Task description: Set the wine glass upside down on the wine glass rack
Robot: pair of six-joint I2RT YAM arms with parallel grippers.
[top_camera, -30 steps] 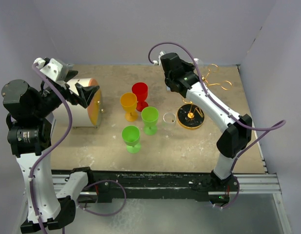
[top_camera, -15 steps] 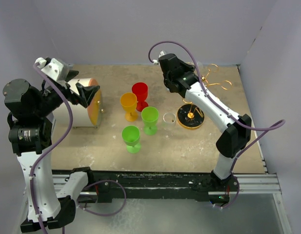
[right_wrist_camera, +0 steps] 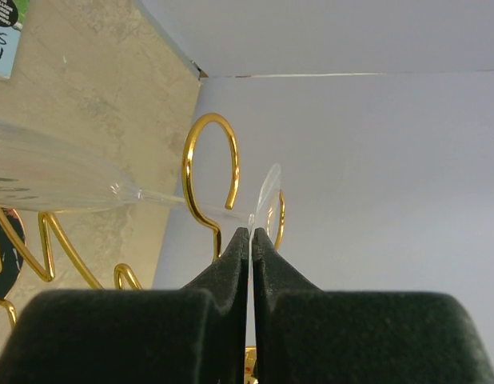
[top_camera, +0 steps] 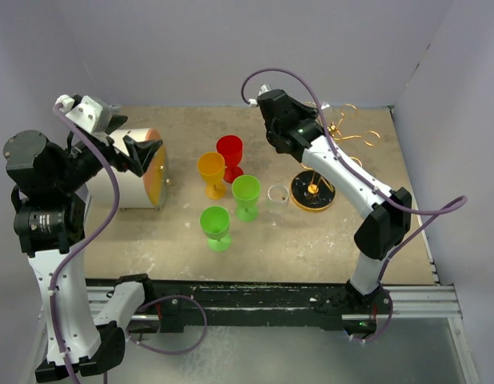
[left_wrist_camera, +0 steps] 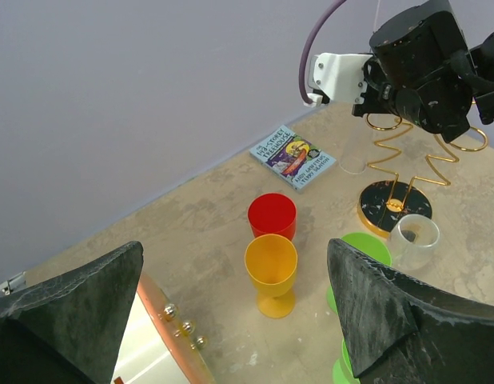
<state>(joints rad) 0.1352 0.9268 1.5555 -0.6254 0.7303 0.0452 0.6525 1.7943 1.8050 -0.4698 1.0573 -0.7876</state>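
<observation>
The gold wire wine glass rack (top_camera: 347, 132) stands at the back right on its round black base (top_camera: 312, 192); it also shows in the left wrist view (left_wrist_camera: 407, 156). My right gripper (right_wrist_camera: 251, 234) is shut on the foot (right_wrist_camera: 267, 192) of a clear wine glass. The glass's stem (right_wrist_camera: 183, 202) lies across a gold ring arm (right_wrist_camera: 209, 160), and its bowl (right_wrist_camera: 39, 172) is on the far side of the ring. In the top view the right gripper (top_camera: 311, 120) is raised next to the rack's top. My left gripper (left_wrist_camera: 231, 320) is open and empty, high at the left.
A second clear glass (top_camera: 277, 196) stands beside the rack's base. Red (top_camera: 229, 152), yellow (top_camera: 211, 172) and two green (top_camera: 246, 194) (top_camera: 216, 226) cups stand mid-table. A white cylinder with an orange rim (top_camera: 139, 172) lies at the left. A book (left_wrist_camera: 293, 156) lies by the back wall.
My right arm has shifted slightly to the left with the clear glass still pinched. The left arm has not moved.
</observation>
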